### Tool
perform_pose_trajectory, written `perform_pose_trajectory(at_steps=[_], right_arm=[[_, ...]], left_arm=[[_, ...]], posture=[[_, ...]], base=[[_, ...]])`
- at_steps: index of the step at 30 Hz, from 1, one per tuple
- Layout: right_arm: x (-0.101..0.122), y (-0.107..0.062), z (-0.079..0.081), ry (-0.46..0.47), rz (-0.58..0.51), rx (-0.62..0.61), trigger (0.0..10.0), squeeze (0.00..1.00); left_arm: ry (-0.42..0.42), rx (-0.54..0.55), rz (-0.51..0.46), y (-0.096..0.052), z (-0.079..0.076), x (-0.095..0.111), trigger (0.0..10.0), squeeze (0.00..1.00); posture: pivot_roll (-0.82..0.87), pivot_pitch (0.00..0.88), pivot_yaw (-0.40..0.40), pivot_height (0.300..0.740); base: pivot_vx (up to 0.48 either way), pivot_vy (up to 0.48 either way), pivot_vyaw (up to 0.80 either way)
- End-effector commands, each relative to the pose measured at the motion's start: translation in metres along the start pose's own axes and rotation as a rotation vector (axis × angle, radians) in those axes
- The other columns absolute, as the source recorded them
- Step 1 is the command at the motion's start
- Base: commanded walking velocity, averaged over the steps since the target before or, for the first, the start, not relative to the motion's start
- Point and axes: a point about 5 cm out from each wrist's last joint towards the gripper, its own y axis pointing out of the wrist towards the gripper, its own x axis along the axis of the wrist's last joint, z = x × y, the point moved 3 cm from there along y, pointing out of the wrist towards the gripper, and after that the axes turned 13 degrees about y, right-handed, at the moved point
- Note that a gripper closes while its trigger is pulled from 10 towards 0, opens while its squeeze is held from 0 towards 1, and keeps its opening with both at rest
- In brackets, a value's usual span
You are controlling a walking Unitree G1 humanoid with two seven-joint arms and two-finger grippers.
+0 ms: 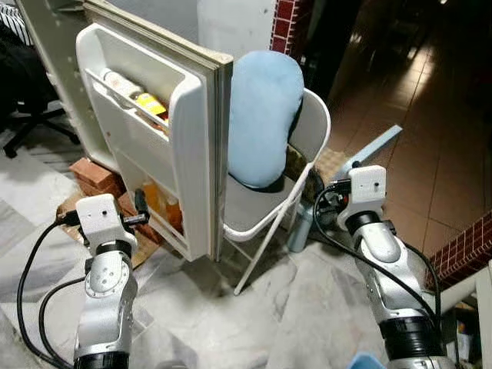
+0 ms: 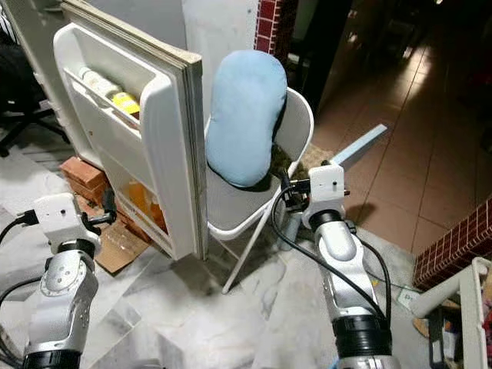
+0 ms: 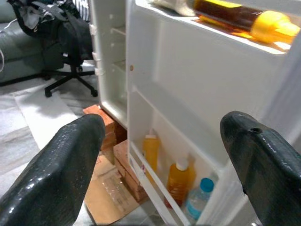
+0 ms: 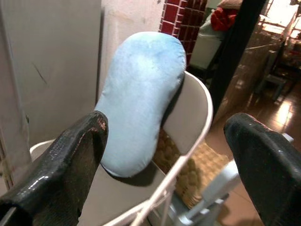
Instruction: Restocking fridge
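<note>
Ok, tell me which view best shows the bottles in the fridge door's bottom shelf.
The left wrist view: orange bottles and a blue-capped bottle stand plainly in the bottom door shelf. Both eye views catch just an orange glimpse beside the left gripper.

Fridge door (image 1: 192, 154) top cut off
</note>
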Motion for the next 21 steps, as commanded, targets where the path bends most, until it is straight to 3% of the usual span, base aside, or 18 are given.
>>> perform_pose_trajectory(at_steps=[1, 16, 21], right_arm=[[0.009, 0.004, 0.002, 0.009, -0.023, 0.002, 10.0, 0.0], [0.008, 0.01, 0.009, 0.021, -0.023, 0.029, 10.0, 0.0], [0.007, 0.014, 0.015, 0.022, -0.022, 0.045, 10.0, 0.0]], left_arm=[[-0.001, 0.003, -0.014, 0.001, 0.001, 0.004, 10.0, 0.0], [-0.015, 0.014, -0.006, 0.0, 0.001, 0.002, 10.0, 0.0], [-0.032, 0.018, 0.013, -0.001, 0.001, -0.002, 10.0, 0.0]], posture=[[0.04, 0.0, -0.045, 0.74], [0.05, 0.0, -0.048, 0.74], [0.06, 0.0, -0.046, 0.74]], base=[[0.36, 0.0, 0.0], [0.366, 0.0, 0.0], [0.05, 0.0, 0.0]])
